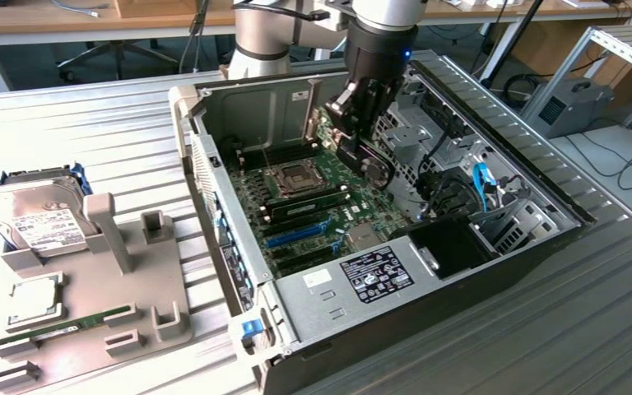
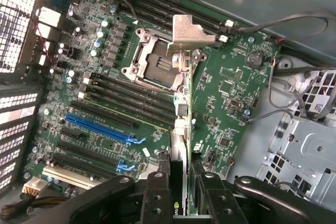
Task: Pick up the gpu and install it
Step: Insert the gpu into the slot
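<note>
The black two-fingered tool [image 1: 351, 138] [image 2: 181, 195] is closed on the gpu [image 1: 367, 167] [image 2: 181, 121], a thin dark circuit card with a round black fan on one face. The card is held edge-on between the fingers [image 2: 156, 192]. It hangs inside the open black computer case [image 1: 404, 329], above the green motherboard [image 1: 313, 210] [image 2: 239, 93] and clear of its slots.

In the wrist view, the card's bent silver metal bracket [image 2: 190, 31] lies over the square processor socket [image 2: 149, 64] (the blue expansion slots [image 2: 102, 127] sit to one side of the card).

In the exterior view, the case lies on its side on the ribbed metal tabletop [image 1: 591, 321]. On the exterior view's left, well apart from the case, a grey plastic fixture [image 1: 85, 288] carries a silver hard drive with a white label [image 1: 39, 220] and a narrow green memory stick [image 1: 69, 323].
</note>
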You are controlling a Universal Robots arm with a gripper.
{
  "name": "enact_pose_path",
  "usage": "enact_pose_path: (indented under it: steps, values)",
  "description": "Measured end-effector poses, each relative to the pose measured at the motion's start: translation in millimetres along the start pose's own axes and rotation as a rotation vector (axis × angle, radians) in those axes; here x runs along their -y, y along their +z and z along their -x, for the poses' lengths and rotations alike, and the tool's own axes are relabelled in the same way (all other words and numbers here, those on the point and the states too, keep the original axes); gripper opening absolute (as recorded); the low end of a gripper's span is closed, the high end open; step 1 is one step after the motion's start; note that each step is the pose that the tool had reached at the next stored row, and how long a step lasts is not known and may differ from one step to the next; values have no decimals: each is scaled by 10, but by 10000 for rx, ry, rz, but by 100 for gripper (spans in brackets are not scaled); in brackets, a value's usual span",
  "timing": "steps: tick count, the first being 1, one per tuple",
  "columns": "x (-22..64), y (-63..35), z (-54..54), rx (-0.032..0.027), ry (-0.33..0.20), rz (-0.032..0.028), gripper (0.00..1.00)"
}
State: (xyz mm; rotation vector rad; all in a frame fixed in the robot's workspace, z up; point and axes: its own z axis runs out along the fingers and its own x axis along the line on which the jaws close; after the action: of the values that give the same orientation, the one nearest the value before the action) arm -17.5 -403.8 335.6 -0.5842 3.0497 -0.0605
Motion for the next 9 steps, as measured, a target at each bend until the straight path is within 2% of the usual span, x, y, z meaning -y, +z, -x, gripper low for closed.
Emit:
enact_pose_path:
  steps: [9]
  values:
    - [0,0,0,18,-391,11,26]
